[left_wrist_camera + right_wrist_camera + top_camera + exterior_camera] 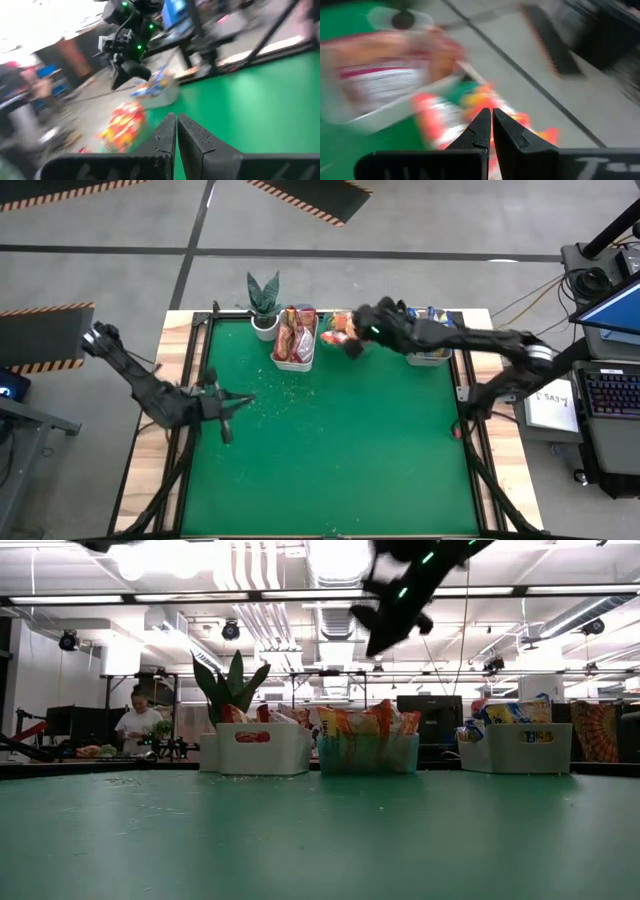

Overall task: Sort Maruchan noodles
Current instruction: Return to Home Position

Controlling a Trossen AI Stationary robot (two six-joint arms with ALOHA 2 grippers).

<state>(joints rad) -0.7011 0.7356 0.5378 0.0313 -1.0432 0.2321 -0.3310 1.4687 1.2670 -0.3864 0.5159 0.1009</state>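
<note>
Closest thing up front is the green mat (300, 840). It's bare apart from a few crumbs, with no loose packs on it that I can see. All the noodle packets (365, 722) sit in three bins lined up along the far edge. Red-brown ones are in the white bin (255, 752) on the left, orange ones in the teal bin (368, 755) in the middle, and blue-marked ones in the third bin (517, 750) on the right. They stand on edge, tops poking over the rims.

The bit that matters: the right gripper (352, 345) hangs over the near side of the teal bin, with the orange packs just below and beyond it. Its fingers are pinched together with nothing between them. So I'd say the sorting's done, and it only has to lift clear and swing back right without clipping the rim. The left gripper (240, 399) waits at the left edge, well apart from the bins, also closed and empty.

Writing: the bins have front handle holes, with red packs showing through the white one and blue and yellow through the right one, but I can't read the pack print.
</note>
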